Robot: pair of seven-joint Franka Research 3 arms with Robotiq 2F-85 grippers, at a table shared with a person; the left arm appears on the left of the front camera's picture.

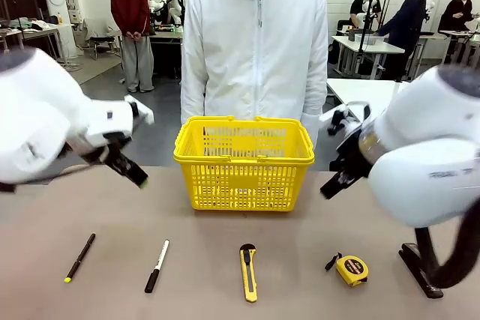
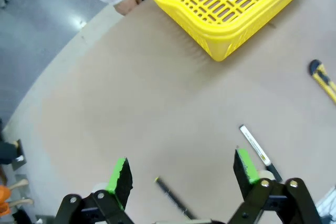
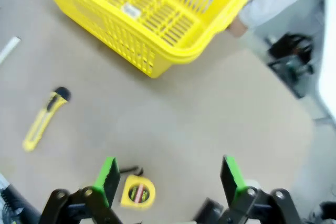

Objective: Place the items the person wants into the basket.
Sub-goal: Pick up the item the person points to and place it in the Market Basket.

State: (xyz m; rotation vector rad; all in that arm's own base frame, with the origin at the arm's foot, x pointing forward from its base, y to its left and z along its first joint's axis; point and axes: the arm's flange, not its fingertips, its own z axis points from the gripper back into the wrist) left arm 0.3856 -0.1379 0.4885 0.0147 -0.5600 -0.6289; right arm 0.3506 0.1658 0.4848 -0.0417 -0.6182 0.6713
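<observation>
The left gripper [image 2: 181, 161] and the right gripper [image 3: 169, 161] both hang wide open above the table [image 1: 112, 219]. The knife [image 1: 248, 273] lies at 6 o'clock of the basket [image 1: 244, 161], the pen [image 1: 79, 257] at 8 o'clock.

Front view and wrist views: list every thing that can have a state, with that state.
Basket: upright, empty, handles folded down.
Box-cutter: flat on the table, outside the basket, ungripped.
Pen: flat on the table, ungripped.
Marker: capped, flat on the table.
Tape measure: lying on the table, no tape pulled out.
Left gripper: open, holding nothing.
Right gripper: open, holding nothing.
</observation>
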